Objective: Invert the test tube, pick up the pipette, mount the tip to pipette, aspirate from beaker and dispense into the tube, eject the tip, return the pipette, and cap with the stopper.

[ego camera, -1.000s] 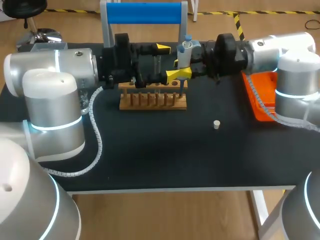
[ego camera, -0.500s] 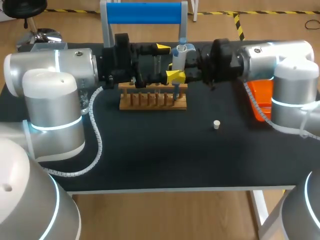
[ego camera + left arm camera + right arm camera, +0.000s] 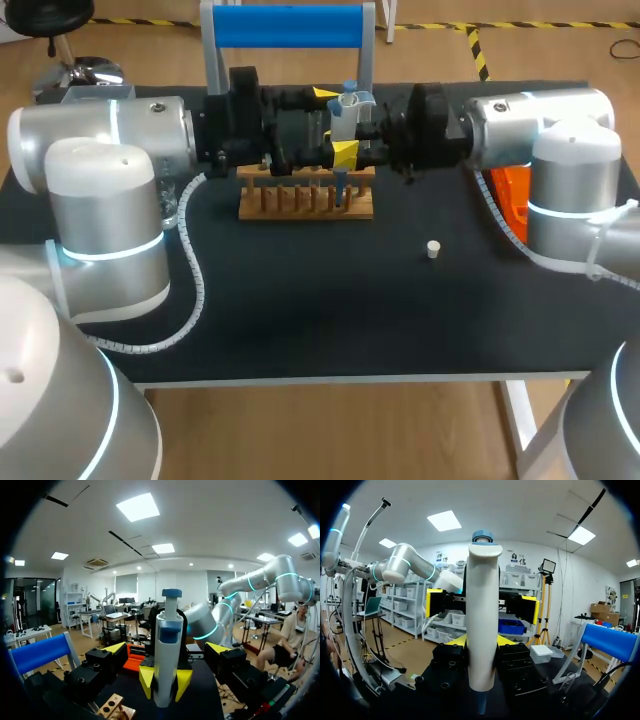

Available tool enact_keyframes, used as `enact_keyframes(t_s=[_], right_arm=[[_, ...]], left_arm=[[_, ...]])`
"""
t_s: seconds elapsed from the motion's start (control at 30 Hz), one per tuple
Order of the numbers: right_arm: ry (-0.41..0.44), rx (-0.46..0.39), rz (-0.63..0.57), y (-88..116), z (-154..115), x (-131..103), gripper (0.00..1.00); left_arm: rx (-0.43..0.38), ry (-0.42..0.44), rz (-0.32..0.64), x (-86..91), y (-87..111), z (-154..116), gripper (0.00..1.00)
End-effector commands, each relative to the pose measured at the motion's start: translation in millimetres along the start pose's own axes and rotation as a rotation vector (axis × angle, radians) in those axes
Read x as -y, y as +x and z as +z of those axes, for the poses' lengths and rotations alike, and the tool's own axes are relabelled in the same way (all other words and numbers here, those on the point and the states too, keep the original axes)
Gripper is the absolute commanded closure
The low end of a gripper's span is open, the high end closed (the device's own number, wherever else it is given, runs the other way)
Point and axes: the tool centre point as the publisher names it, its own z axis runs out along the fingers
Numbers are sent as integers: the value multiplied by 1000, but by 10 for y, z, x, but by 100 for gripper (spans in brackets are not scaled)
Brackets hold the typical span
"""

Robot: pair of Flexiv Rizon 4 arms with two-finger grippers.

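- As the right arm is sweeping in from its side over the last second, the pipette [image 3: 345,108] is travelling leftward. It is now hanging upright above the wooden rack [image 3: 305,203], close to the left arm's fingers.
- The right gripper [image 3: 480,641] is clamping the pipette's body from both sides, its yellow tips pressing against it, just as it was a second ago.
- The left gripper [image 3: 167,649] is keeping its place without shifting. Its fingers are standing well apart and gripping nothing I can make out, and the pipette is now sitting just ahead of the gap between them.
- A bluish end is showing under the pipette and pointing down at the rack, but it is the pipette's own nozzle, so tip mounting is not yet done.
- I am judging that the arm is bringing the pipette over to hand it to the left gripper; the test tube is too faint to place and no liquid is showing.
- The stopper [image 3: 433,249] is lying alone on the black table [image 3: 300,320], well apart from the rack and unmoved, so capping is not yet begun.
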Motion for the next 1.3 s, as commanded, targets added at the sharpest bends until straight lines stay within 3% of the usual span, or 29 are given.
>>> enact_keyframes(t_s=[0.03, 0.47, 0.5, 0.53, 0.57, 0.67, 0.73, 0.8, 0.87, 1.1, 1.13, 1.17, 1.2, 1.3], right_arm=[[-2, 5, 2, -20, 53, 6, 100], [-1, 17, -6, -32, 110, -2, 100], [-1, 18, -7, -30, 111, -2, 100], [-1, 20, -8, -27, 111, -1, 100], [-2, 23, -10, -25, 111, 0, 100], [-4, 33, -21, -18, 107, -7, 100], [-6, 42, -30, -19, 100, -23, 100], [-7, 44, -30, -19, 101, -25, 100], [-7, 44, -29, -19, 101, -25, 100], [-5, 32, -24, -14, 115, -25, 100], [-5, 31, -21, -13, 116, -25, 79], [-5, 30, -19, -13, 115, -21, 51], [-4, 30, -16, -12, 111, -17, 0], [0, 19, -6, 9, 70, -14, 0]], left_arm=[[3, 3, 1, -6, 7, -2, 0], [3, 3, 1, -6, 7, -2, 0], [3, 3, 1, -6, 7, -2, 4], [3, 3, 1, -6, 7, -2, 35], [3, 3, 1, -6, 7, -2, 46], [3, 3, 1, -6, 7, -2, 56], [3, 3, 1, -6, 7, -2, 69], [3, 3, 1, -6, 7, -2, 73], [3, 3, 1, -6, 7, -2, 100], [3, 3, 1, -6, 7, -2, 100], [3, 3, 1, -6, 7, -2, 100], [3, 3, 1, -6, 7, -2, 100], [3, 3, 1, -6, 7, -2, 100], [3, 3, 1, -6, 7, -2, 100]])
